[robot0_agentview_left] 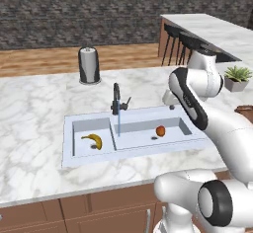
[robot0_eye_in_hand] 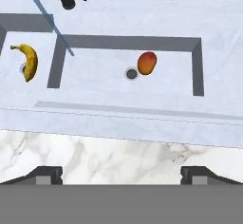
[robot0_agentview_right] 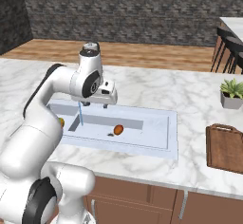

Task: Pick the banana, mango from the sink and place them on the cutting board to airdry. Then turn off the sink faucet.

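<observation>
Pincer: the two-finger gripper [robot0_eye_in_hand: 121, 174] hangs over the near counter edge, above the basin, with its dark finger tips [robot0_eye_in_hand: 45, 174] spread to the full width and nothing between them. It holds nothing. In the right base view the gripper [robot0_agentview_right: 107, 99] sits well above the sink floor, so I judge this a pre-approach pose: jaws set wide ahead of a first pick, hand looking down to take in both fruits.

Small round orange-red mango [robot0_eye_in_hand: 147, 63]: on the floor of the larger, right-hand compartment, just beside the round drain [robot0_eye_in_hand: 131, 74]. It is the fruit closer to the hand's line of sight, likely the first target.

Small curved yellow banana with dark tips [robot0_eye_in_hand: 27, 60]: in the smaller, left-hand compartment, lying over that drain, well apart from the mango.

Pale blue-white double sink [robot0_eye_in_hand: 142, 118] is set in a white marble counter [robot0_agentview_left: 34, 108]. Slim dark metal faucet [robot0_agentview_left: 117, 99] stands at the far rim near the divider; a thin blue water stream [robot0_agentview_left: 118, 122] falls from it, so the tap is running and shut-off remains to do.

Dark brown wooden cutting board with raised rim [robot0_agentview_right: 225, 147]: on the counter to the right of the sink, bare, no fruit placed yet.

Room: grey potted plant [robot0_agentview_right: 232, 94] beyond the board, dark cylindrical paper-towel holder [robot0_agentview_left: 89, 65] at the far left, wooden floor and a dark stone wall behind.
</observation>
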{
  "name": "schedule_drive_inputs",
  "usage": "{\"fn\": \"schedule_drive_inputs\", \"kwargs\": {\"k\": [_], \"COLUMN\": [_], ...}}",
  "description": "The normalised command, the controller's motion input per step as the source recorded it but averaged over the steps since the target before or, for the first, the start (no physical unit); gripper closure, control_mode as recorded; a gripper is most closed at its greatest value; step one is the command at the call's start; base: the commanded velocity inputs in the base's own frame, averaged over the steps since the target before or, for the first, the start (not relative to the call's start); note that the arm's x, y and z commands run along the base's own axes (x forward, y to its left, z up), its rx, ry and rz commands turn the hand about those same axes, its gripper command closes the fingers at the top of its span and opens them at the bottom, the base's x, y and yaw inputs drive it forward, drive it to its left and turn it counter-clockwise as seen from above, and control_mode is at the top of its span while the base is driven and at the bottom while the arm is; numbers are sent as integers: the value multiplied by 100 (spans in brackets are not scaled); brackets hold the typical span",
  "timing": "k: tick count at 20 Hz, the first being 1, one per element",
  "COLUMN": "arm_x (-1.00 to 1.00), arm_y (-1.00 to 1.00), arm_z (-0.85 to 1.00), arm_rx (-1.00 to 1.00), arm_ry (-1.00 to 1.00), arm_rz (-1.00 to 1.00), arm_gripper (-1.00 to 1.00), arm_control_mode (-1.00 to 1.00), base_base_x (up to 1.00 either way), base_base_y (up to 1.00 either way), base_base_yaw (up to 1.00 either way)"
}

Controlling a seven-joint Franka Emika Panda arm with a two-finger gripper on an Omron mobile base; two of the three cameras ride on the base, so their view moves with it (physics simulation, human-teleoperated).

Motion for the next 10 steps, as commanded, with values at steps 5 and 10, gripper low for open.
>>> {"fn": "schedule_drive_inputs", "kwargs": {"k": [5, 10], "arm_x": [34, 31], "arm_y": [-6, -1], "arm_z": [-14, -44], "arm_rx": [0, 0], "arm_ry": [1, 0], "arm_rz": [0, 2], "arm_gripper": [-100, -100], "arm_control_mode": [-100, -100], "base_base_x": [0, 0], "base_base_y": [0, 0], "base_base_yaw": [0, 0]}}
